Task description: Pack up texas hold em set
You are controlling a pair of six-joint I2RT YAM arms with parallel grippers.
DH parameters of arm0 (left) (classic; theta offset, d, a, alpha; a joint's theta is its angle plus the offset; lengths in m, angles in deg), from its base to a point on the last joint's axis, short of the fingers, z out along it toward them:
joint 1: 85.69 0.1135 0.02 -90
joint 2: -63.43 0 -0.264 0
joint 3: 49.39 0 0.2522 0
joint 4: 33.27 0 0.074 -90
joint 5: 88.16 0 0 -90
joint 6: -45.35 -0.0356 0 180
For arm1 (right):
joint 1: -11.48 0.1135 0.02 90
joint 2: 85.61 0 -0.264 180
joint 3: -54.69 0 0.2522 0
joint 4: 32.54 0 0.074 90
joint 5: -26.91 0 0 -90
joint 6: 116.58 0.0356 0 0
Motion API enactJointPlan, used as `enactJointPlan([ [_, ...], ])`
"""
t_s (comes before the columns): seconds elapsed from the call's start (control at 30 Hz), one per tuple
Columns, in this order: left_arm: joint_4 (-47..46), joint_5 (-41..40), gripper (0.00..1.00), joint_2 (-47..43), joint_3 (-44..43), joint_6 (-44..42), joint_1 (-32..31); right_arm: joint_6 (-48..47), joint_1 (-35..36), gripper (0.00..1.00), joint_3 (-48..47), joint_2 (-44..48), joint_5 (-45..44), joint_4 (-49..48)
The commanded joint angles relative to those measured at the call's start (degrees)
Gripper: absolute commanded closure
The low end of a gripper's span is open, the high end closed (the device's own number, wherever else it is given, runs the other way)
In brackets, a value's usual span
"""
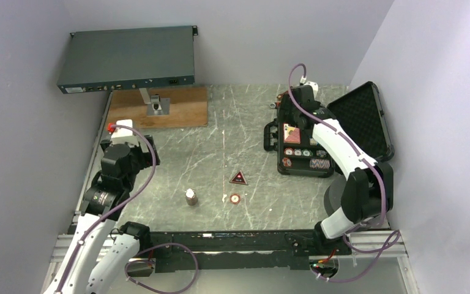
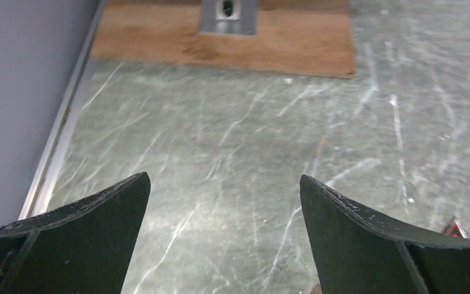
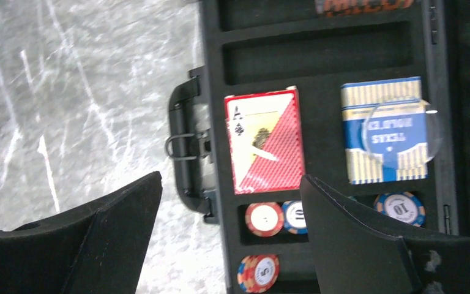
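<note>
Case (image 1: pixel 361 119) sits open by the table (image 1: pixel 220 122)'s right edge, decks (image 3: pixel 264 141) and chips (image 3: pixel 263 218) in its foam. Triangle (image 1: pixel 238 178), loose chip (image 1: pixel 235 198) and stack (image 1: pixel 190 196) lie mid-table. Right gripper (image 3: pixel 229 184) hangs wide open over the case, left gripper (image 2: pixel 223 184) spread empty near the left edge.

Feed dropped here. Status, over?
Left gripper open over table; right gripper open above open case's handle side. Triangle piece, chip, small upright object loose mid-table. Nothing blocking them.
</note>
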Motion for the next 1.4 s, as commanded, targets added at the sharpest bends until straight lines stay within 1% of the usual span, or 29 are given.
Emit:
enactJointPlan([
  [0.0,13.2,-16.4,0.01,3.6,-5.7,14.0,1.0,-0.6,3.0,0.13,-0.1,3.5,1.4,0.8],
  [0.07,18.0,-17.1,0.01,6.0,-6.7,17.4,3.6,-0.5,4.0,0.13,1.0,4.3,2.1,0.5],
  [0.13,20.7,-14.0,0.04,8.0,-6.9,18.4,8.5,-0.7,4.7,0.13,1.8,5.0,3.1,0.3],
  [0.2,22.6,-13.0,0.04,9.2,-6.5,19.1,13.8,-0.7,5.2,0.13,2.4,5.7,3.3,0.5],
  [0.27,24.5,-14.2,0.01,9.5,-6.4,20.0,19.1,-0.8,5.4,0.13,3.4,6.6,3.9,0.2],
  [0.37,27.3,-16.4,0.00,8.8,-6.1,23.2,24.0,-0.4,5.7,0.13,5.3,8.4,5.1,-0.6],
  [0.47,30.0,-19.4,0.00,8.8,-5.8,28.4,27.7,0.0,6.1,0.13,6.2,9.2,6.6,-0.9],
  [0.6,36.2,-21.9,0.00,11.0,-6.3,38.1,33.7,0.1,7.6,0.13,7.0,10.1,8.0,-0.9],
  [0.8,35.8,-15.3,0.00,10.8,-3.7,46.1,43.7,0.0,9.7,0.13,8.0,11.3,9.1,-0.1],
  [0.87,36.0,-14.1,0.00,12.3,-3.9,47.1,47.2,-0.1,10.4,0.13,8.1,11.8,9.3,0.5],
  [0.93,37.8,-13.4,0.00,13.9,-3.9,49.8,51.8,-0.3,11.1,0.13,8.6,12.6,9.6,0.6],
  [1.0,37.9,-10.3,0.00,15.1,-2.7,52.4,57.0,-0.1,11.6,0.13,9.2,13.0,9.9,0.6],
  [1.1,35.7,-4.9,0.00,15.8,0.6,55.9,61.8,-0.2,12.1,0.13,9.4,12.8,11.4,0.7],
  [1.2,32.2,-3.3,0.00,15.2,4.6,59.8,64.3,-0.4,12.6,0.13,9.4,12.8,12.8,0.8],
  [1.33,29.5,-7.4,0.00,10.7,8.1,64.6,64.6,-1.1,13.6,0.13,9.0,13.3,13.5,1.8],
  [1.37,28.3,-8.8,0.00,9.8,8.8,64.7,64.6,-1.3,13.7,0.13,9.0,13.5,13.5,1.9],
])
